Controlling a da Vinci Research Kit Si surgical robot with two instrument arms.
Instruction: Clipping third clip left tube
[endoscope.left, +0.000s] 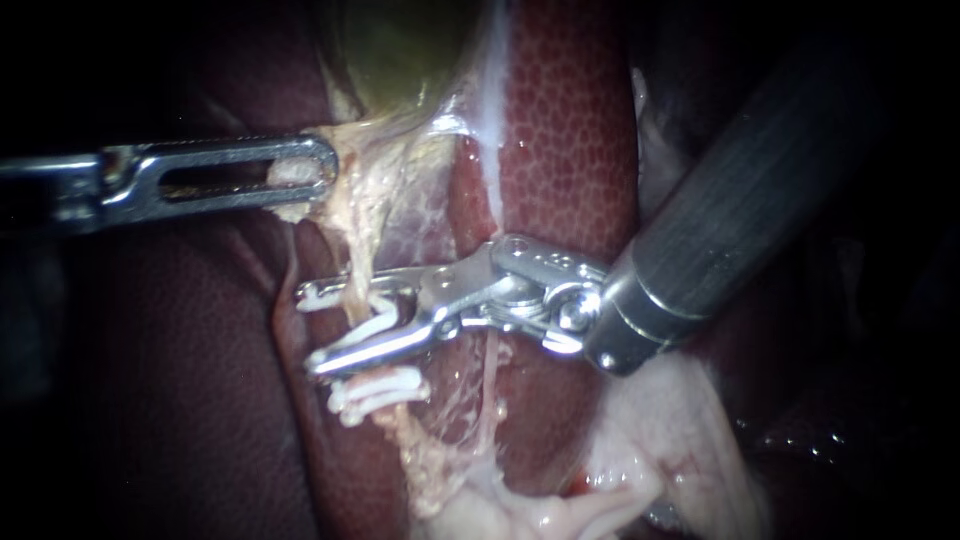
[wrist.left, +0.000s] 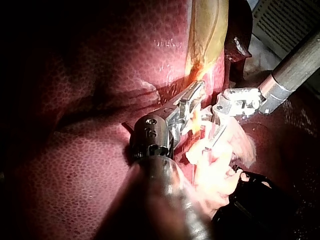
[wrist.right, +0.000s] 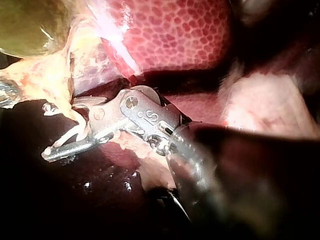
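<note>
The left tube (endoscope.left: 357, 262) runs down from the gallbladder (endoscope.left: 400, 50) as a pale strand. My right instrument (endoscope.left: 312, 330) straddles it, jaws standing apart with a white clip (endoscope.left: 383, 318) held between them around the tube. Two white clips (endoscope.left: 378, 392) sit on the same tube just below. The right tube (endoscope.left: 490, 365) is a thin strand behind the right instrument's jaws. My left instrument (endoscope.left: 300, 170) is shut on pale tissue at the gallbladder's neck, holding it to the left. In the right wrist view the right instrument (wrist.right: 50, 131) holds the clip (wrist.right: 67, 139) beside the tube.
Dark red liver (endoscope.left: 570, 120) lies behind and on both sides of the tubes. Pale fatty tissue (endoscope.left: 680, 440) bulges under the right instrument's shaft. In the left wrist view my left instrument (wrist.left: 192, 100) and the right instrument (wrist.left: 214, 137) meet close together below the gallbladder (wrist.left: 207, 25).
</note>
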